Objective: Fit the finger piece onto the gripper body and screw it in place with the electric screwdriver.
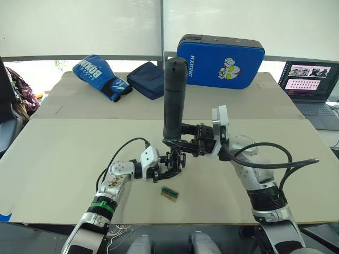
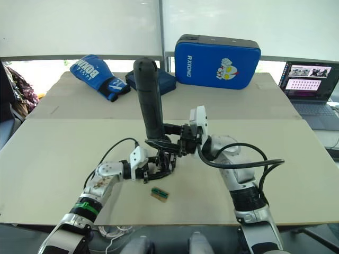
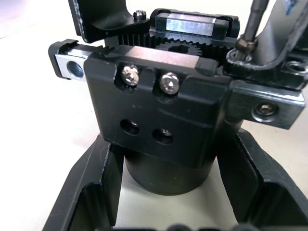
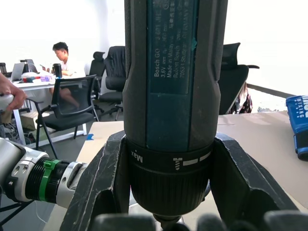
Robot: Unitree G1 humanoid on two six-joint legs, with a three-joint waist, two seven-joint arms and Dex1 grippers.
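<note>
My left gripper [image 1: 167, 171] is shut on the gripper body [image 1: 175, 160], a small black assembly standing on the table. In the left wrist view its fingers [image 3: 91, 192] clamp the round base of the gripper body [image 3: 159, 110]. A black finger piece [image 3: 283, 36] sits on top at one end. My right gripper [image 1: 179, 142] is shut on the electric screwdriver [image 1: 174, 98], holding it upright above the body. Its metal bit [image 3: 253, 21] rests on a screw in the finger piece. The right wrist view shows the screwdriver [image 4: 173, 96] between my fingers [image 4: 101, 192].
A small green-and-tan block [image 1: 169, 193] lies just in front of the gripper body. At the table's far side are a blue boxing glove [image 1: 100, 76], a navy bag [image 1: 150, 79] and a blue strike pad [image 1: 220, 61]. A laptop [image 1: 310, 79] stands far right. A seated person [image 4: 62, 55] is beyond.
</note>
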